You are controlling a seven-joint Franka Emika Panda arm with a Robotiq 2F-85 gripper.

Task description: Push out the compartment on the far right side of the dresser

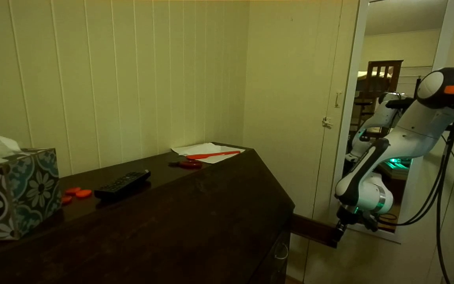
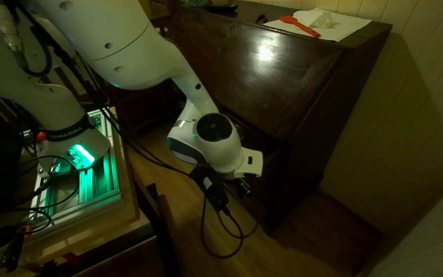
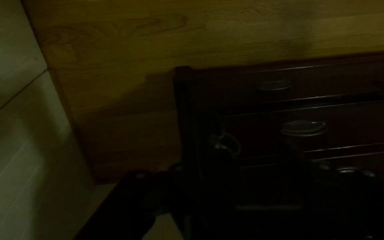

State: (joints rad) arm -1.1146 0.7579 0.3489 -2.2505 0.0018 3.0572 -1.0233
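Claw (image 1: pixel 338 233) first: in an exterior view it sits at the outer end of the compartment (image 1: pixel 312 228), overlapping the tip. Contact likely, not confirmed. Released, not clenched; wrist view is too dark around it, so I'm not calling a grasp.

Key relation: the whole compartment lies on the dresser (image 1: pixel 195 221) side of my claw. Long axis runs from the claw straight back into the dresser's front, flat side facing that camera. It stands only partly out from the front, so I'd guess we're early in the job.

Outward means me moving along that axis, away from the dresser. Pressing on the tip would send it back in, so I'd want a firm hold or hook first. Sideways load could bind it.

One arm (image 1: pixel 408 141) only, reaching in from the side away from the dresser. Drawer pull (image 1: pixel 281 251) is on the front, below the compartment; I'd stay above it. Pale wall (image 2: pixel 417 127) stands near that end of the dresser, so little slack there, I reckon.
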